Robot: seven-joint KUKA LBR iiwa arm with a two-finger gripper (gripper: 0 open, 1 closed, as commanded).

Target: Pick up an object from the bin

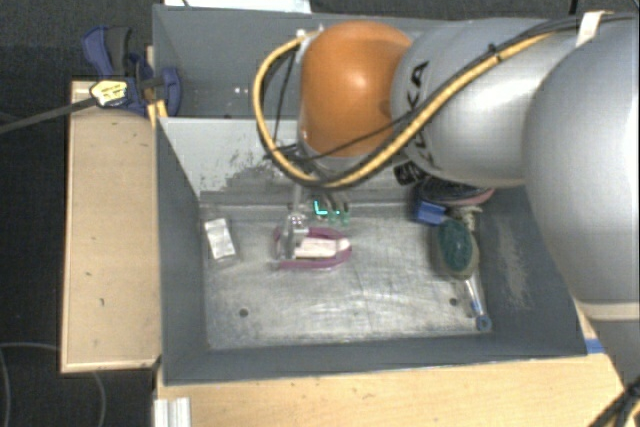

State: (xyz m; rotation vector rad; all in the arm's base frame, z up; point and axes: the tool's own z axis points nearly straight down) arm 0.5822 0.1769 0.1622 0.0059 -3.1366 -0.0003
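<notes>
On the grey bin floor [330, 310] a pink-and-white packet [322, 249] lies just beside the gripper [294, 237]; open or closed I cannot tell, and an off-centre close might shove the packet away

Silver-grey arm [520, 105] w/ black lettering, orange dome wrist cover [345, 85], yellow + black cables [259, 105] looped round it.
</notes>
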